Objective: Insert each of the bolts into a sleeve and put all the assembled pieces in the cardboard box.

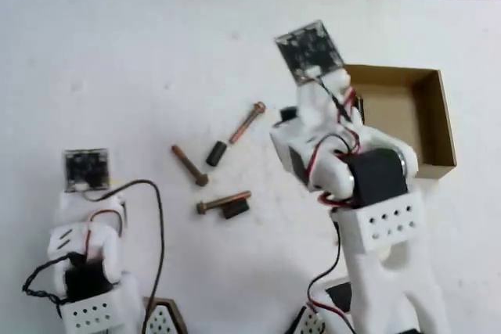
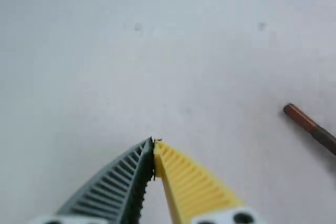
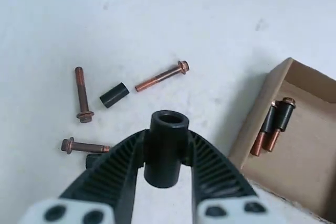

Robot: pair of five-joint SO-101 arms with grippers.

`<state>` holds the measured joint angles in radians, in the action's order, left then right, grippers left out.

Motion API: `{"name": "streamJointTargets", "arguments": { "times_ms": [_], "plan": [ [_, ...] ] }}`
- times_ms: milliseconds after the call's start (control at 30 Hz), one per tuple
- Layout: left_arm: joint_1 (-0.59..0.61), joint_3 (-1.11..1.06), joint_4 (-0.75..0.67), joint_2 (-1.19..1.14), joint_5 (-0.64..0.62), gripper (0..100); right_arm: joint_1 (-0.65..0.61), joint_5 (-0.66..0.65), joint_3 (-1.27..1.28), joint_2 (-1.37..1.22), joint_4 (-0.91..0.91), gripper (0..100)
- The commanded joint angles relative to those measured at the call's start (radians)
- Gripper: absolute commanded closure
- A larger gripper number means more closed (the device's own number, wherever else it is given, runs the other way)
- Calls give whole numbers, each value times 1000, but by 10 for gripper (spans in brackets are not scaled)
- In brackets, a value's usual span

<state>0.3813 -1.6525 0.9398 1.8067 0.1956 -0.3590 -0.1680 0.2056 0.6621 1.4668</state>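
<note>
My right gripper (image 3: 167, 141) is shut on an upright black sleeve (image 3: 168, 125), held above the table next to the cardboard box (image 3: 310, 161). Two assembled pieces (image 3: 273, 124) lie in the box's corner. On the table are three copper bolts (image 3: 82, 95) (image 3: 163, 76) (image 3: 84, 146), a loose black sleeve (image 3: 114, 95), and another sleeve (image 3: 93, 160) by the nearest bolt. In the high view the bolts (image 1: 246, 123) (image 1: 190, 166) (image 1: 223, 203) lie between the arms. My left gripper (image 2: 153, 153) is shut on nothing, low over bare table, with a bolt's threaded end (image 2: 310, 128) off to one side.
The cardboard box (image 1: 446, 119) sits at the right of the white table, partly behind the right arm (image 1: 368, 177). The left arm (image 1: 82, 248) stands at the front left with a black cable looping beside it. A dark edge runs along the table's far side.
</note>
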Motion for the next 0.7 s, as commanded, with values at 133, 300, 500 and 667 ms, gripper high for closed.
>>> {"name": "streamJointTargets", "arguments": {
  "times_ms": [133, 300, 500, 667],
  "plan": [
    [-99, -8, -20, 13, 84, 970, 53, 6, 233, 200, -151, 978],
    [-99, -8, -20, 13, 86, 970, 54, 5, 365, 341, -216, 981],
    [-130, -14, -12, 12, 89, 970, 54, 5, 514, 483, -277, 981],
    [-165, -25, -5, 12, 172, 970, 50, 5, 677, 561, -397, 981]
  ]
}}
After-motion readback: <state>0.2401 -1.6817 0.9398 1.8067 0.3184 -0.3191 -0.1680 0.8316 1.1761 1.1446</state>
